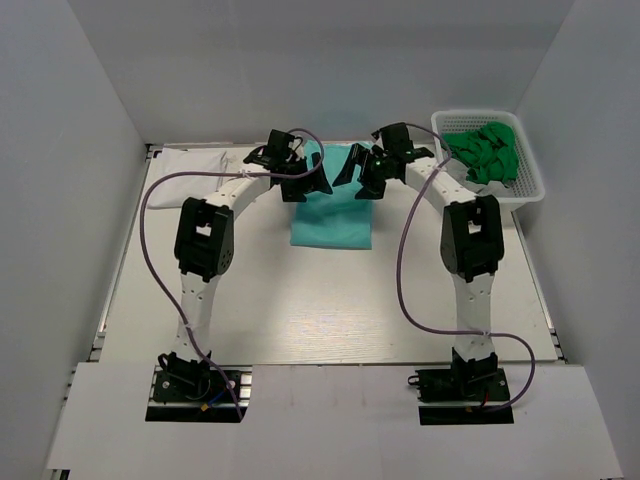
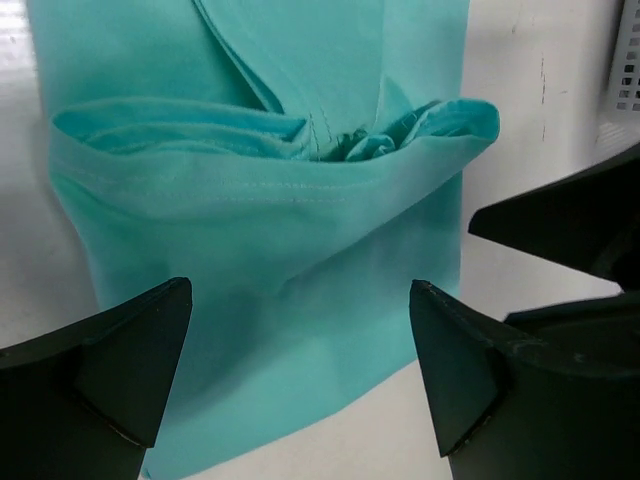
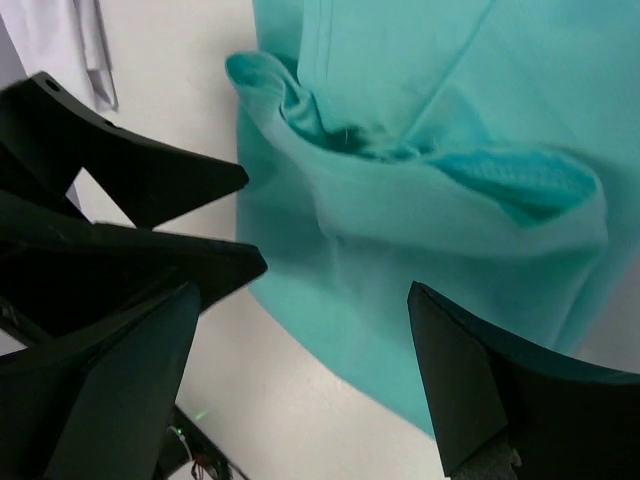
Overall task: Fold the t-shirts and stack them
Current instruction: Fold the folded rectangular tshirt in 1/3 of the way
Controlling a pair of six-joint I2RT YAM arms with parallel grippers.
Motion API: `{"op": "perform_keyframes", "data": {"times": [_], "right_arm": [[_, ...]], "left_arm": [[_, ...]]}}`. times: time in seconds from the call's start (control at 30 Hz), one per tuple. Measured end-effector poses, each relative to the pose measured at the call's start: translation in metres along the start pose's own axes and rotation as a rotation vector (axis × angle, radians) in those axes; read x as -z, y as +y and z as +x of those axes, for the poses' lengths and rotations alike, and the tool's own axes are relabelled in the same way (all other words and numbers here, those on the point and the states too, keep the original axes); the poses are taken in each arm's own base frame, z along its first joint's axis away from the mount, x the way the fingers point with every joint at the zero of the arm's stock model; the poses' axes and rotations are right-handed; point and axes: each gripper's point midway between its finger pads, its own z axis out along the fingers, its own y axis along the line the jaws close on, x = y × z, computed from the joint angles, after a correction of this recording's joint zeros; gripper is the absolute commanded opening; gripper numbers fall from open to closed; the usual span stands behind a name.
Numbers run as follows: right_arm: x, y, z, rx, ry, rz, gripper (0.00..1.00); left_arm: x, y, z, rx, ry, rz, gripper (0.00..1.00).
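Teal shirt point(image 1: 333, 222) lies folded on the counter point(image 1: 300, 300); my left jaws and right jaws hang wide open over it, empty.

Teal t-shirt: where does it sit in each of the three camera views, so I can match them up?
Top external: teal t-shirt, centre, toward the far side, partly under the left hand and right hand.
Left wrist: fills the upper middle.
Right wrist: fills the centre and right.
Shared landmark: its doubled-over edge with bunched cloth, crossing both wrist views.
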Motion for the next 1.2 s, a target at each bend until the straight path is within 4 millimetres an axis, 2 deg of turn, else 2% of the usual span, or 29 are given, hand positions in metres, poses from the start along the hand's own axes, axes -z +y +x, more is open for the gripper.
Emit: {"op": "perform_keyframes", "data": {"times": [0.07,0.13,0.23,0.3,0.37,0.5,0.77,0.87,0.97,1.1,1.2], "right_arm": [[-0.010,0.002,-0.006,-0.003,-0.013,-0.015,0.90],[-0.023,-0.005,-0.012,-0.015,-0.025,-0.011,0.90],[-0.043,-0.032,-0.012,-0.056,-0.024,0.036,0.90],[-0.053,-0.051,-0.010,-0.088,-0.021,0.077,0.90],[-0.053,-0.056,-0.018,-0.116,-0.041,0.076,0.90],[-0.052,-0.063,-0.030,-0.129,-0.072,0.067,0.90],[-0.052,-0.058,-0.042,-0.029,-0.068,0.049,0.90],[-0.042,-0.056,-0.042,0.013,-0.067,0.074,0.90],[-0.016,-0.044,-0.045,0.059,-0.090,0.092,0.90],[0.039,-0.019,-0.039,0.120,-0.150,0.107,0.90],[0.069,-0.014,-0.027,0.140,-0.184,0.136,0.90]], "left_arm": [[-0.004,0.002,-0.003,-0.019,-0.007,0.000,1.00],[-0.010,0.007,-0.010,-0.032,-0.024,-0.004,1.00],[-0.022,0.017,-0.016,-0.042,-0.039,-0.013,1.00],[-0.030,0.026,-0.012,-0.038,-0.028,-0.024,1.00],[-0.037,0.034,-0.010,-0.031,-0.025,-0.032,1.00],[-0.039,0.039,-0.016,-0.036,-0.042,-0.049,1.00],[-0.037,0.036,-0.024,-0.050,-0.050,-0.048,1.00],[-0.032,0.032,-0.029,-0.069,-0.061,-0.054,1.00],[-0.015,0.025,-0.036,-0.088,-0.087,-0.064,1.00],[0.034,0.003,-0.037,-0.110,-0.125,-0.067,1.00],[0.071,-0.011,-0.032,-0.126,-0.152,-0.060,1.00]]}}
